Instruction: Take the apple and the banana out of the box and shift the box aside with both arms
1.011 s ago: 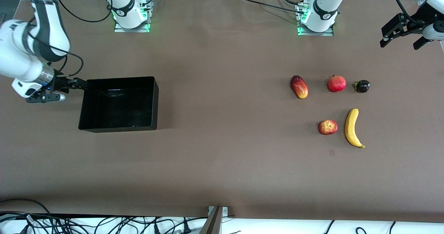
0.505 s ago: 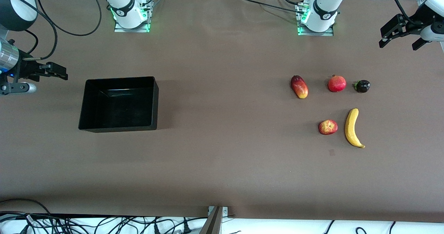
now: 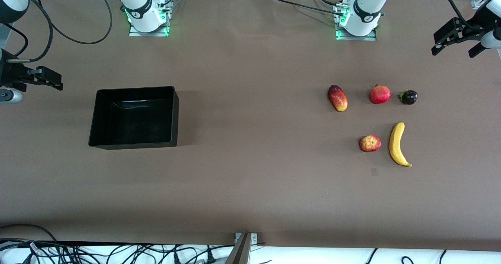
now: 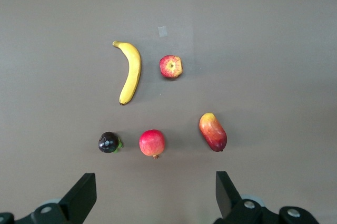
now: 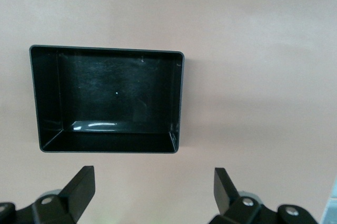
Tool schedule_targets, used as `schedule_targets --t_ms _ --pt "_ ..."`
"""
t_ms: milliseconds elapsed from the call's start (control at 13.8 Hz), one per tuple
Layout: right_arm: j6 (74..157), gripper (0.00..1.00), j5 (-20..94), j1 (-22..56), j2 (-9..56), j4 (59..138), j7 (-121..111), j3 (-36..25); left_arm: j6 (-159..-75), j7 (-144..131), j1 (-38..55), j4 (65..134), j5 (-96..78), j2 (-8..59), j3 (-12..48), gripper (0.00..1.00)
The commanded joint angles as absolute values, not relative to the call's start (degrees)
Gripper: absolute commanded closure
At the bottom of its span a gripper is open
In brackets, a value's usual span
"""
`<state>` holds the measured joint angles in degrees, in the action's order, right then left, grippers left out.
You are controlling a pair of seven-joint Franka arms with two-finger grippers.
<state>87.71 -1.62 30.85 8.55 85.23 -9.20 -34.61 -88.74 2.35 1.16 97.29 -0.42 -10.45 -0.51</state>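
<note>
We see the box (image 3: pixel 134 117) empty, near the right arm's end of the table, and the apple (image 3: pixel 370 143) and banana (image 3: pixel 398 144) lie just beside each other on the bare table toward the left arm's end. So we judge that the fruits are already out and the box is already moved aside. A mango (image 3: pixel 337 98), a pomegranate (image 3: pixel 380 94) and a small dark fruit (image 3: pixel 408 97) lie in a row farther from the front camera than the apple. Our right gripper (image 3: pixel 49 79) hangs near the box with fingers wide apart, holding nothing. Our left gripper (image 3: pixel 458 41) is high over the table, also spread open and empty.
</note>
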Motion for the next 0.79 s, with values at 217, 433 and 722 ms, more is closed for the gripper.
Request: schedule_targets --t_ms 217,433,722 --pt "86.38 0.00 -2.29 9.02 3.45 88.65 -3.99 -12.36 -87.36 3.25 2.02 95.27 -0.26 -9.40 -1.23 0.00" --pt "92.18 0.00 -2.90 -2.45 -2.53 96.22 0.87 0.07 -87.36 3.25 1.93 95.27 -0.26 -9.40 -1.23 0.00" --pt "92.90 0.00 -2.64 -3.25 -3.43 97.21 1.05 -0.09 -87.36 3.34 1.85 95.27 -0.26 -9.40 -1.23 0.00"
